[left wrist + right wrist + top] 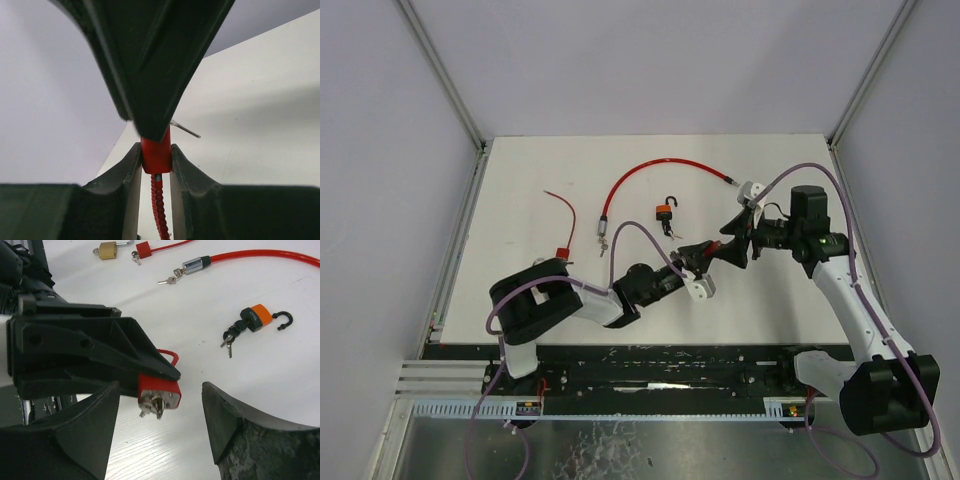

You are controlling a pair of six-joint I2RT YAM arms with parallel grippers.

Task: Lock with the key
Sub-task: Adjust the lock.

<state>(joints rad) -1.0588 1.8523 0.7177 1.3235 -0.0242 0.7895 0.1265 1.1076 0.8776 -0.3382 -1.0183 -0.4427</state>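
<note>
While the left pincer pinched the red padlock, its key pointed toward two o'clock, straight into the gap of the spread right pincer.

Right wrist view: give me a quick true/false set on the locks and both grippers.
1. The left gripper is shut on the red lock. True.
2. The right gripper is clamped on the key. False: its jaws stand open on either side of the lock, clear of it.
3. The orange padlock has its shackle open. True.
4. The brass padlock is held in a gripper. False: it lies on the table.
5. A key sits in the red lock. True.
</note>
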